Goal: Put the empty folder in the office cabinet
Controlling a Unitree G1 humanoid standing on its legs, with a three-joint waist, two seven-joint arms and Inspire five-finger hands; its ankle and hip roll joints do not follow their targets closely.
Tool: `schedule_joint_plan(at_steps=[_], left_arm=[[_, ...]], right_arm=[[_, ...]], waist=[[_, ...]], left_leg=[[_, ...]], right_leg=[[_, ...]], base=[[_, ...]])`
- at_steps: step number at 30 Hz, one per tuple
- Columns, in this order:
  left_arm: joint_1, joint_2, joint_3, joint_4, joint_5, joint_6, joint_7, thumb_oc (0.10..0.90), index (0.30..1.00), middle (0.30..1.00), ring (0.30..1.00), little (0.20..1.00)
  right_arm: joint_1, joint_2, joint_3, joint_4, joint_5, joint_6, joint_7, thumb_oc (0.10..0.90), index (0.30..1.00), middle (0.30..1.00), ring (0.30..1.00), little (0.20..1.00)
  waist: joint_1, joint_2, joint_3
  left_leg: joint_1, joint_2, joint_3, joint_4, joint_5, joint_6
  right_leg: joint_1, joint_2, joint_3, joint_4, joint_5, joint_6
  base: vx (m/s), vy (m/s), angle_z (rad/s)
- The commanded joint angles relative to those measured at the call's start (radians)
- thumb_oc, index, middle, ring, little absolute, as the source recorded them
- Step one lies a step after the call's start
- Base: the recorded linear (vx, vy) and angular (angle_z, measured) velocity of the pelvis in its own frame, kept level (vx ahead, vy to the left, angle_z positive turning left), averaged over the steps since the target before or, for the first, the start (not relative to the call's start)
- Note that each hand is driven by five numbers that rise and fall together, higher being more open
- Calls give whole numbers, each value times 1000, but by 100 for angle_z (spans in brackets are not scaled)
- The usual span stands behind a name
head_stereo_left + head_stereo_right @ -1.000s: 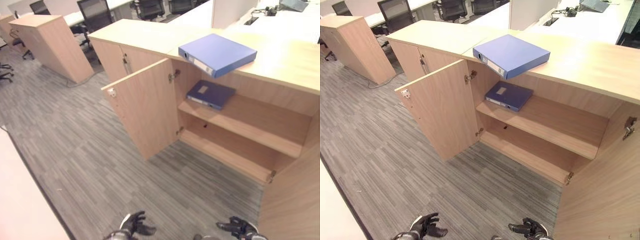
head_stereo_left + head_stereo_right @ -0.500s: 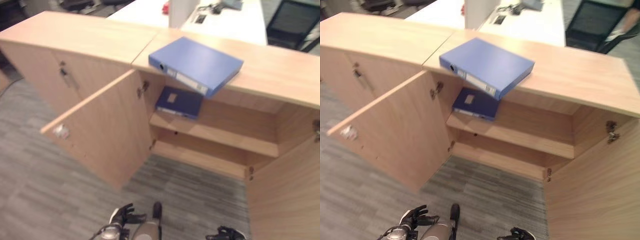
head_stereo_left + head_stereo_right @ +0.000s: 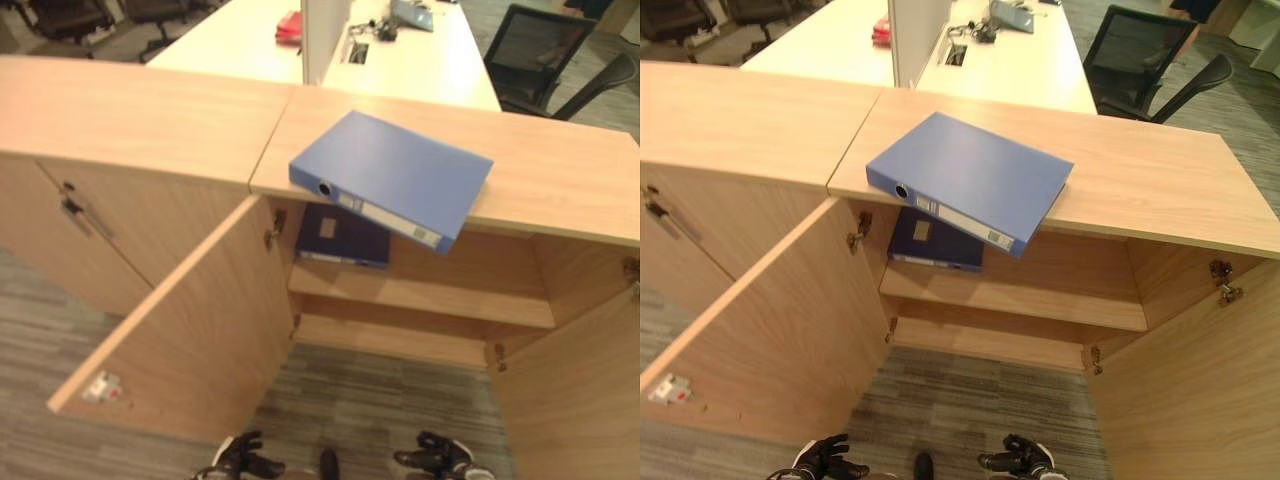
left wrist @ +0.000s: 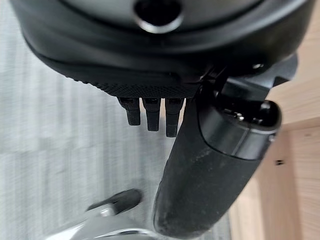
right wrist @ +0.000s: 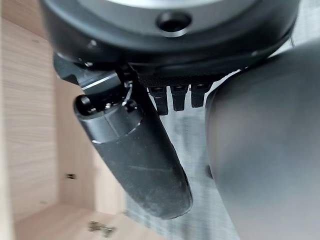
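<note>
My left hand (image 3: 238, 460) and right hand (image 3: 433, 458) hang loose-fingered and empty at bottom centre, the blue folder (image 3: 392, 177) on the cabinet top (image 3: 560, 180) mid-frame.

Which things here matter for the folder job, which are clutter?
Job: folder on the cabinet top; open shelf; left hand, right hand, both low, holding nothing.
Clutter: dark folder already on the shelf; office chair; desk.
</note>
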Motion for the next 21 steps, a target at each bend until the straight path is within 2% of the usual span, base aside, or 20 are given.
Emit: schedule_joint_plan(at_steps=[1,3,4,6,7,10,13,16,19,21], left_arm=[[-6,19,18,-20,-4,-26,11,800,900,900,900,900],[-3,21,14,-10,6,-26,9,800,900,900,900,900],[-3,22,15,9,23,-25,10,800,900,900,900,900],[7,19,20,22,37,-27,8,800,900,900,900,900],[16,19,24,23,45,-32,9,800,900,900,900,900],[20,17,22,28,53,-32,9,800,900,900,900,900],[18,12,16,30,59,-30,13,800,900,900,900,900],[13,17,25,24,47,-31,20,800,900,900,900,900],[11,21,28,18,40,-33,24,800,900,900,900,900],[13,25,29,20,43,-34,26,800,900,900,900,900]], right_arm=[[-12,-20,12,-45,5,-13,-1,800,900,900,900,900],[-18,-21,16,-46,3,-10,-4,800,900,900,900,900],[-25,-24,10,-36,4,-6,-5,800,900,900,900,900],[-21,-26,2,-31,5,-3,-1,800,900,900,900,900],[-7,-28,-4,-27,8,-3,1,800,900,900,900,900],[1,-30,-12,-23,14,-1,-1,800,900,900,900,900],[4,-34,-19,-17,17,2,0,800,900,900,900,900],[3,-28,-11,-19,11,1,5,800,900,900,900,900],[1,-29,-6,-21,7,2,9,800,900,900,900,900],[3,-26,4,-24,-2,2,12,800,900,900,900,900]], waist=[[1,18,30],[-4,15,36],[-11,8,40],[-18,-1,39],[-19,-14,32],[-21,-25,16],[-24,-22,10],[-20,-11,16],[-17,-13,11],[-9,-18,-1]], left_leg=[[-73,93,-100,-10,18,-180],[-51,99,-108,-10,-5,-190],[-27,96,-118,-10,-28,-197],[-5,92,-125,-10,-45,-199],[13,81,-124,-10,-60,-200],[29,68,-128,-10,-72,-199],[33,68,-136,-9,-77,-200],[15,108,-143,2,-69,-219],[7,129,-144,5,-58,-235],[5,149,-138,4,-52,-248]], right_leg=[[101,-1,-125,-282,93,-31],[72,-31,-150,-414,75,-45],[63,-57,-118,-518,107,-34],[65,-73,-70,-569,142,-21],[101,-71,-38,-622,144,-24],[130,-75,-24,-647,150,-20],[126,-86,-7,-620,162,-4],[140,-111,56,-574,155,-7],[151,-107,93,-580,143,-4],[172,-99,94,-614,115,-7]], base=[[134,-52,-10],[193,-95,5],[260,-119,11],[224,-81,12],[184,-53,10],[98,-36,8],[39,-99,4],[-58,-234,-23],[-10,-194,5],[11,-274,-15]])
